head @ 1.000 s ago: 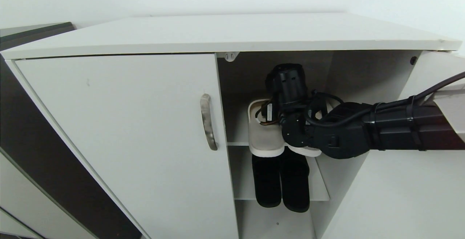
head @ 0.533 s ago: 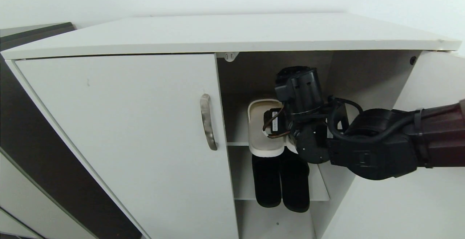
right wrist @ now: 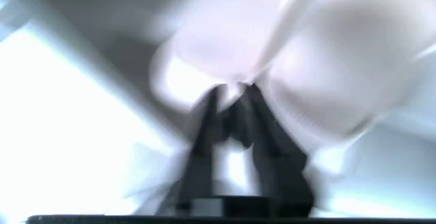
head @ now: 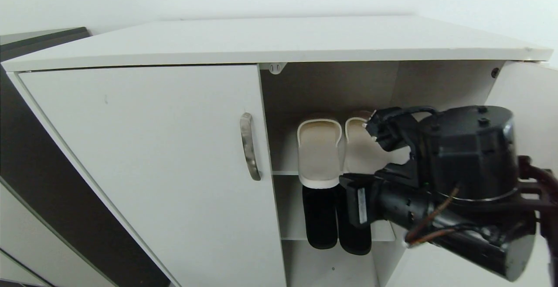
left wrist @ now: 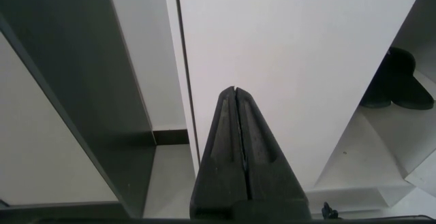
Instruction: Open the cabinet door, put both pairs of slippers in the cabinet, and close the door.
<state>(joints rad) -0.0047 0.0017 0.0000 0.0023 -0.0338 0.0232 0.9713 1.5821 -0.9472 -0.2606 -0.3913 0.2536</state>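
Observation:
The white cabinet has its left door shut and its right door swung open. A pair of white slippers lies on the upper shelf, side by side. A pair of black slippers sits on the shelf below, heels sticking out. My right gripper is in front of the opening, before the lower edge of the right white slipper and apart from it. In the right wrist view it points at the blurred white slippers. My left gripper is shut and empty, low before the left door.
A metal handle runs down the left door's right edge. A dark panel stands left of the cabinet. The black slippers show past the door's edge in the left wrist view. The cabinet's bottom compartment holds nothing.
My right arm has pulled back out of the cabinet toward the right and nearer the camera. The white slippers, which it covered before, now lie uncovered on the upper shelf, but for part of the right one.

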